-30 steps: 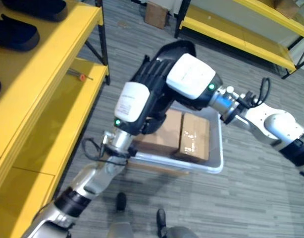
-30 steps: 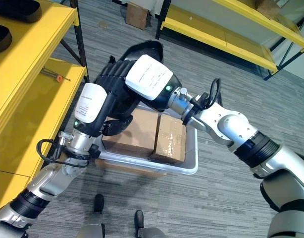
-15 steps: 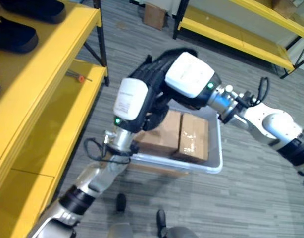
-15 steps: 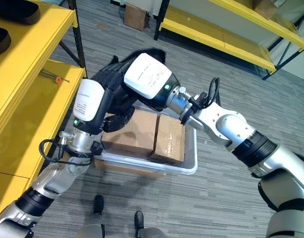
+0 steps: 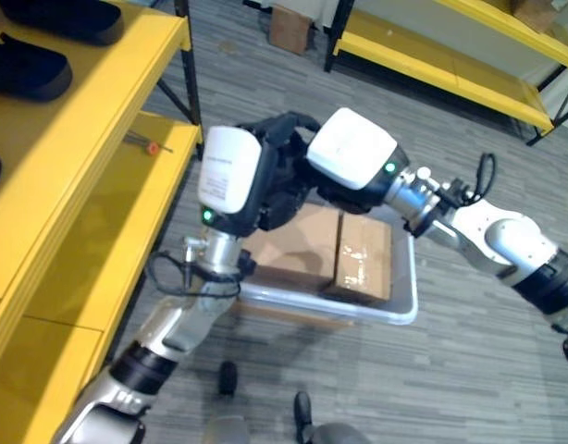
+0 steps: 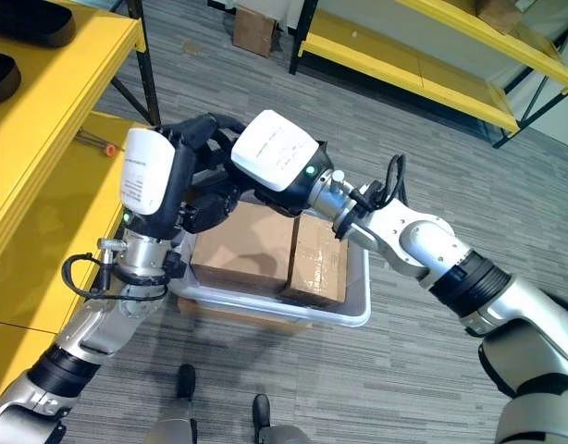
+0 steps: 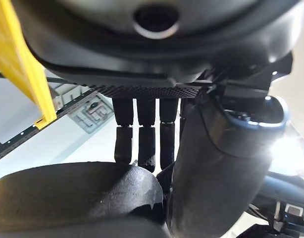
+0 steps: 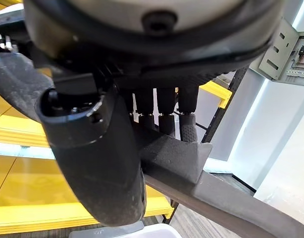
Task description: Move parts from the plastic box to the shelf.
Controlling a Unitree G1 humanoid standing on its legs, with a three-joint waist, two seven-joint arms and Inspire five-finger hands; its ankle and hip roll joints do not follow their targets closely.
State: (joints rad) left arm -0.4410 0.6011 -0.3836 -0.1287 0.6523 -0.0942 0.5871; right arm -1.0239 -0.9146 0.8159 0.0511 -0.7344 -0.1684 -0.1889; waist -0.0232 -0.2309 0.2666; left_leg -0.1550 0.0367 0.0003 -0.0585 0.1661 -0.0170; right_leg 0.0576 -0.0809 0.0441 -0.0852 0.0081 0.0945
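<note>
Both hands are raised together above the far left corner of the plastic box (image 5: 400, 310), with 1 dark part (image 6: 210, 129) between them. The left hand (image 5: 265, 176) comes up from the lower left, and in its wrist view its fingers (image 7: 144, 144) curl down onto the part's rounded black surface (image 7: 68, 193) with the thumb pressed alongside, and it is still closing on it. The right hand (image 6: 233, 180) reaches in from the right, and in its wrist view its fingers (image 8: 164, 116) are bent over an angular dark edge of the same part (image 8: 174, 156), the thumb (image 8: 100, 163) wrapped round the near side. The part sits above the far left corner of the box, to the right of the yellow shelf (image 5: 99, 194) on the left. The box is a pale grey tub resting on the grey floor (image 5: 487, 361), and 2 brown cardboard cartons lie in it side by side: the larger carton (image 5: 302, 245) on the left, partly hidden behind the hands, and the taped carton (image 5: 363, 254) on the right, touching it. On the shelf's upper level, at the far left, lie dark parts (image 5: 30, 65), and a small tool with an orange handle (image 5: 147, 143) lies on the lower level. A second yellow shelf (image 5: 450, 55) stands at the far right, with a small cardboard box (image 5: 290, 26) on the floor beside it.
</note>
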